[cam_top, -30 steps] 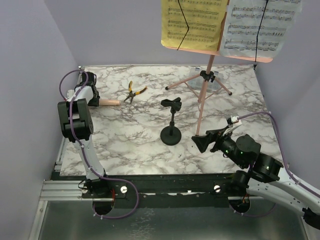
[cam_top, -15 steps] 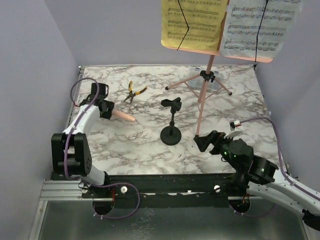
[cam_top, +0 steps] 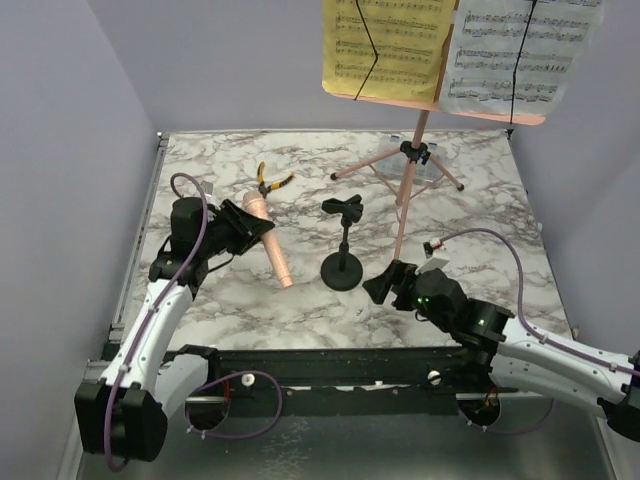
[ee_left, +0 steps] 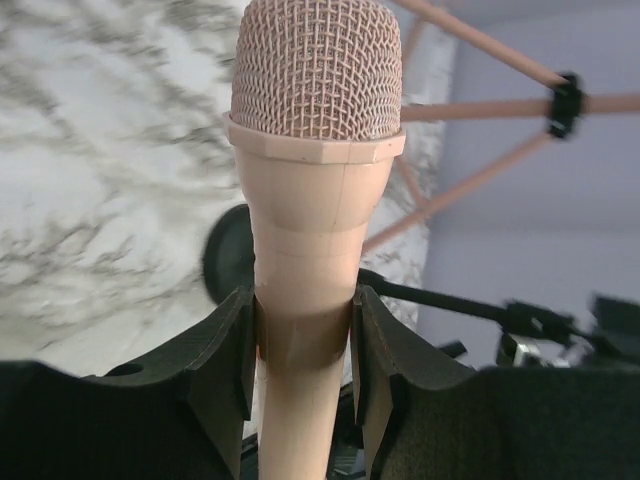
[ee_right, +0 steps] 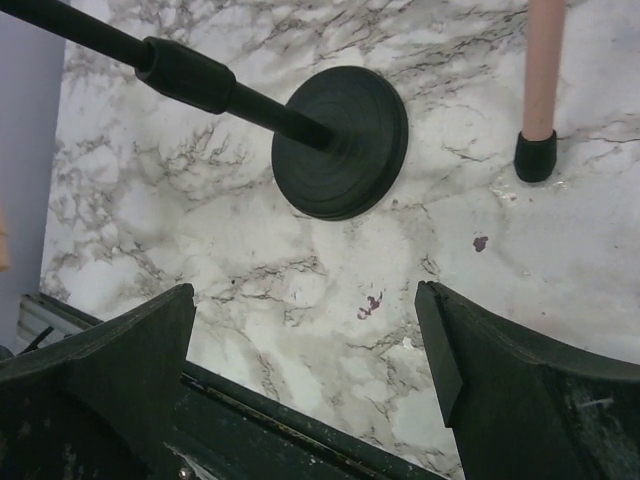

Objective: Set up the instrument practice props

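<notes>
Table layout, viewed from above and behind the arms.
The mic stand (cam_top: 343,245) stands upright near the middle of the table (cam_top: 480,230). The music stand (cam_top: 408,190) is behind it to the right, with the music sheets (cam_top: 385,45) on its desk. To the left, the left gripper (cam_top: 245,228) clamps the microphone (cam_top: 272,250), apparently off the surface. The pliers (cam_top: 268,183) lie behind it. The right gripper (cam_top: 383,285) sits just front-right of the mic stand's base.

**Robot test cell in a laboratory.** Plain lavender walls (cam_top: 60,150) enclose a marble-patterned desk (cam_top: 480,210) on three sides. Two cabled arms, the left arm (cam_top: 150,320) and the right arm (cam_top: 560,355), are mounted on a metal rail (cam_top: 120,378) at its near edge. A pink music stand (cam_top: 410,190) stands on the desk towards the back.
</notes>
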`<state>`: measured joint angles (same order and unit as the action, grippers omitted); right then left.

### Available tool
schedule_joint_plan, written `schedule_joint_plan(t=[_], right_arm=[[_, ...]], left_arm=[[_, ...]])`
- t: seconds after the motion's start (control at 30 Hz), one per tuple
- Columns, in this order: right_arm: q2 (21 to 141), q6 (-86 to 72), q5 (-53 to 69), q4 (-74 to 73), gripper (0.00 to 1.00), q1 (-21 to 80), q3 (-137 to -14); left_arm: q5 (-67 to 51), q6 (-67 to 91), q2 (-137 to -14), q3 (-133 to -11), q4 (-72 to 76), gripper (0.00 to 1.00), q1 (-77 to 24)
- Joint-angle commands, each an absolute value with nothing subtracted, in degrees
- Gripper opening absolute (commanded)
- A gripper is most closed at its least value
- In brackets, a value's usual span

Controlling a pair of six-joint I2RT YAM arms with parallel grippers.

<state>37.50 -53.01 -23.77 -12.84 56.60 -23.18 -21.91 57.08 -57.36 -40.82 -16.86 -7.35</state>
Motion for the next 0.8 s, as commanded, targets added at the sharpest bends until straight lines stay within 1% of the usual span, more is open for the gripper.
schedule_joint_plan(t=[0.0, 0.07, 0.13, 0.17, 0.23, 0.33, 0.4, 0.47, 0.57, 0.67, 0.77], right_arm=[[46.0, -51.1, -17.5, -5.4, 1.00, 56.7, -29.0], [49.2, -50.6, -13.4, -1.7, 1.00, 56.7, -30.6], [51.1, -49.6, -6.7, 6.6, 1.00, 56.7, -29.8], [51.5, -49.4, -1.9, 12.7, 1.00, 56.7, -28.2], [52.6, -49.8, 7.4, 29.4, 1.00, 56.7, -23.5], [56.5, -53.0, 14.5, 53.6, 1.00, 56.7, -16.4], [60.3, -54.5, 18.2, 61.4, 1.00, 56.7, -16.1], [64.7, -54.5, 23.0, 63.8, 1.00, 56.7, -19.1], [71.8, -54.6, 30.4, 65.4, 1.00, 56.8, -25.7], [74.8, -53.2, 31.1, 69.9, 1.00, 58.0, -28.4], [75.6, -48.7, 31.8, 68.3, 1.00, 59.5, -31.5]], left_arm=[[-37.2, 48.1, -50.1, -44.6, -6.2, 0.00, -7.3], [-42.0, 47.7, -48.6, -44.0, -3.0, 0.00, -7.3], [-47.5, 49.7, -47.5, -42.2, 2.1, 0.00, -7.3], [-49.8, 51.6, -47.0, -41.0, 5.5, 0.00, -7.4], [-53.1, 56.6, -45.2, -38.2, 12.2, 0.00, -7.9], [-53.4, 61.5, -40.1, -35.1, 17.9, 0.00, -9.0], [-52.5, 64.0, -36.7, -33.7, 20.3, 0.00, -9.4], [-52.9, 66.7, -34.7, -32.9, 23.9, 0.00, -10.1], [-53.8, 68.9, -34.8, -32.6, 28.5, 0.00, -12.5], [-53.5, 67.9, -34.2, -33.2, 30.3, 0.00, -13.9], [-52.9, 66.5, -33.9, -34.1, 30.9, 0.00, -14.3]])
